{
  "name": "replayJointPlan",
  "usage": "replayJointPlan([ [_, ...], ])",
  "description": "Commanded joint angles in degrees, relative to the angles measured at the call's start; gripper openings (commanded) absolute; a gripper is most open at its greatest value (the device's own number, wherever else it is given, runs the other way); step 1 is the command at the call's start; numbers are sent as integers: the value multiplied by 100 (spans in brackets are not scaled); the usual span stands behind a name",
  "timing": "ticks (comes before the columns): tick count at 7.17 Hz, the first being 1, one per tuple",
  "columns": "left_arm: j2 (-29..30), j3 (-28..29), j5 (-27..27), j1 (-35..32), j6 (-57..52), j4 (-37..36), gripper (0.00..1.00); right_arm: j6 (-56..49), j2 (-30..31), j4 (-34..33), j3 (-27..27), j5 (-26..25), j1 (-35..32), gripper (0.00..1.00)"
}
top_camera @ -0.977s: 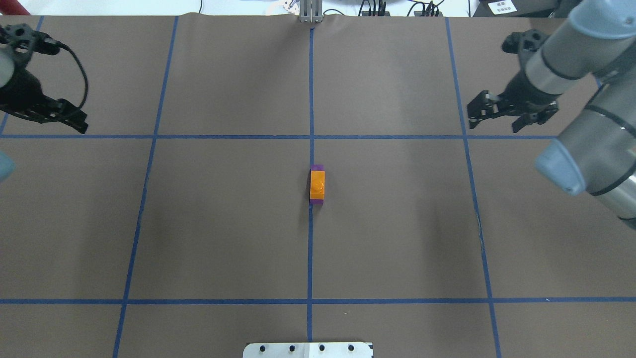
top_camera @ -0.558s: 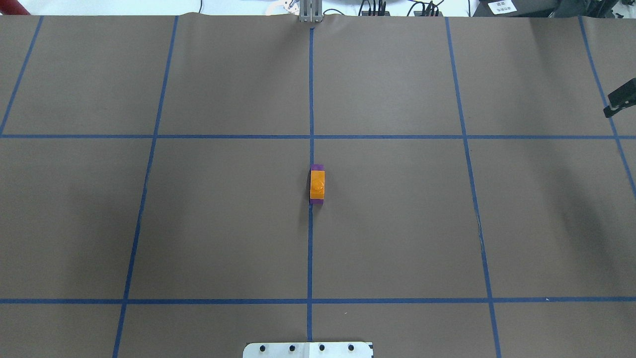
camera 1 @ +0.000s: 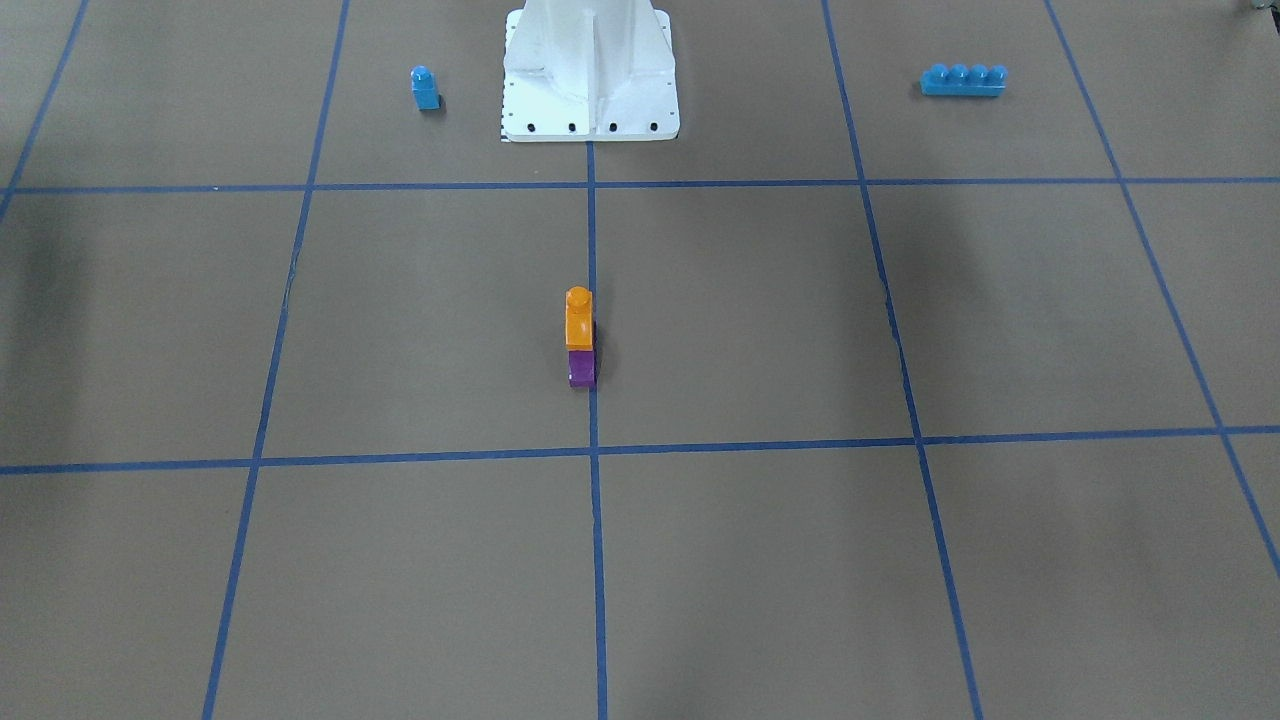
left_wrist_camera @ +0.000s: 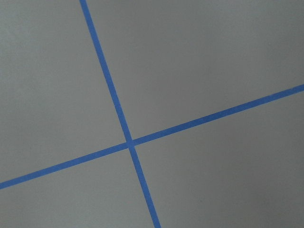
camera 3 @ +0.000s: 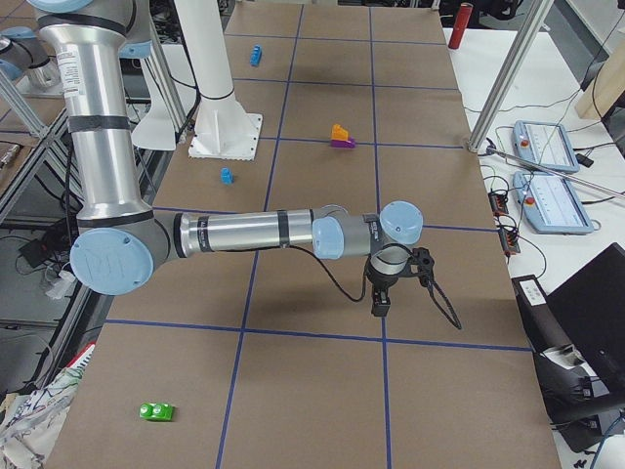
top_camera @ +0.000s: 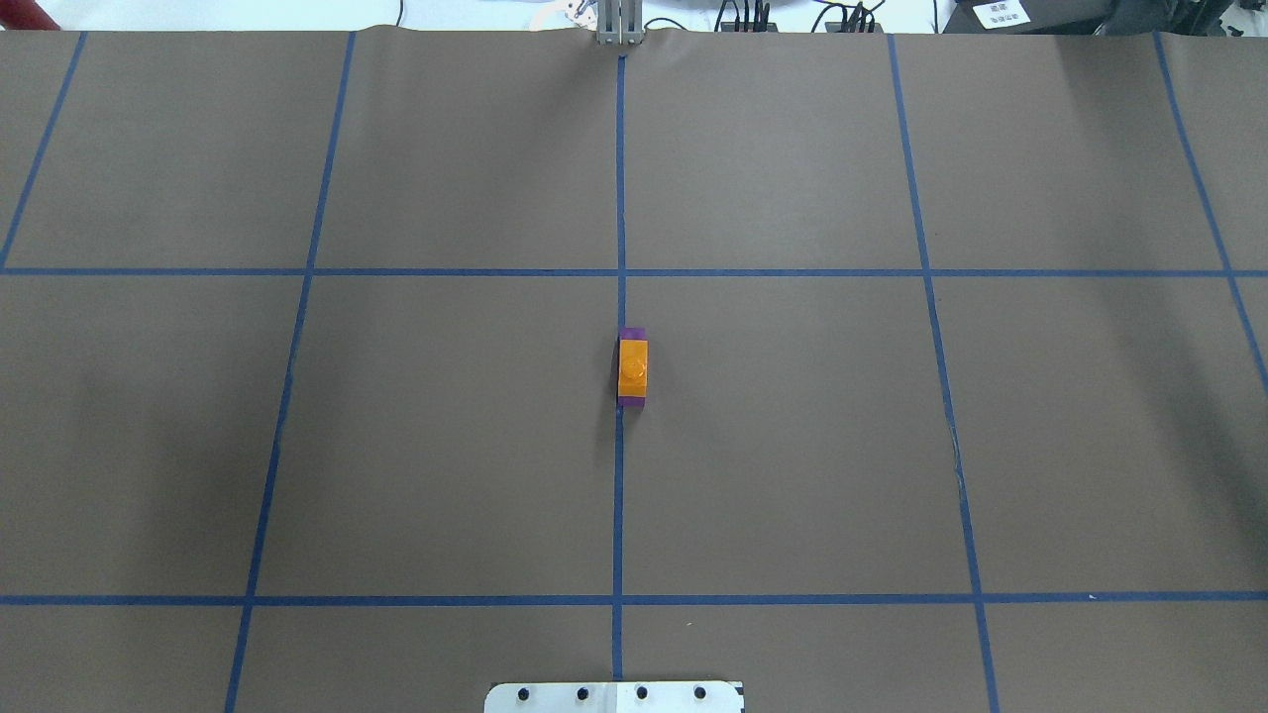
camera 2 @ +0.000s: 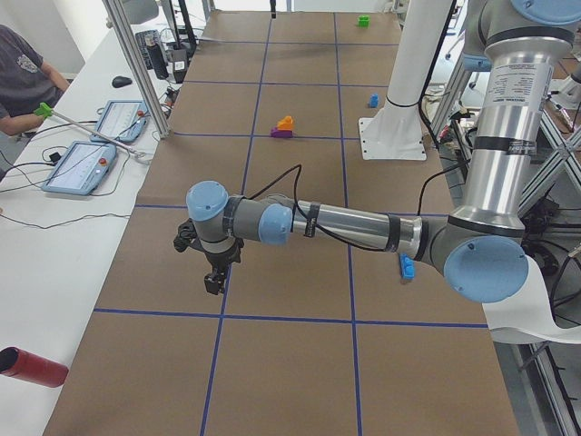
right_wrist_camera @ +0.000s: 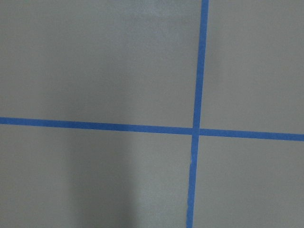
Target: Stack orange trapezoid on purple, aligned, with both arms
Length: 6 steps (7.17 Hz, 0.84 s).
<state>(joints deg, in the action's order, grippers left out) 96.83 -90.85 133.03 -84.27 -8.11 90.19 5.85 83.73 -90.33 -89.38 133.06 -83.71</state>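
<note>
Count for you: one orange block [top_camera: 633,368], one purple block [camera 1: 582,369], two arms. Orange sits on purple mid-table, just beside the middle tape line, stud up; from overhead a purple strip shows at each end of the orange.

Around: one small blue block [camera 1: 425,88] and one long blue brick [camera 1: 963,80] either side of the white pedestal [camera 1: 590,70]; one green block [camera 3: 156,411] at the right arm's end; one red cylinder [camera 2: 32,368] at the left arm's end; all well apart from the stack.

Left arm [camera 2: 345,222] and right arm [camera 3: 254,233] reach out low over the table ends; left gripper [camera 2: 214,283] and right gripper [camera 3: 380,303] point down. You only get them from the side views, so I can't tell if the fingers are apart or together.

Versus 1 s ago: both grippers have left the overhead view; stack unmoved.
</note>
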Motion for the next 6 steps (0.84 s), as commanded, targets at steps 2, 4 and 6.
replayJointPlan([
  [2,64,-55,-40,-2,634,7,100,-22,-41,-55,-71,18,-154,100],
  [4,56,-72,-5,-19,644,7,100,-22,-49,7,-97,27,-145,100],
  [6,-24,-109,-31,-2,636,33,100,-22,20,7,-246,36,-145,100],
])
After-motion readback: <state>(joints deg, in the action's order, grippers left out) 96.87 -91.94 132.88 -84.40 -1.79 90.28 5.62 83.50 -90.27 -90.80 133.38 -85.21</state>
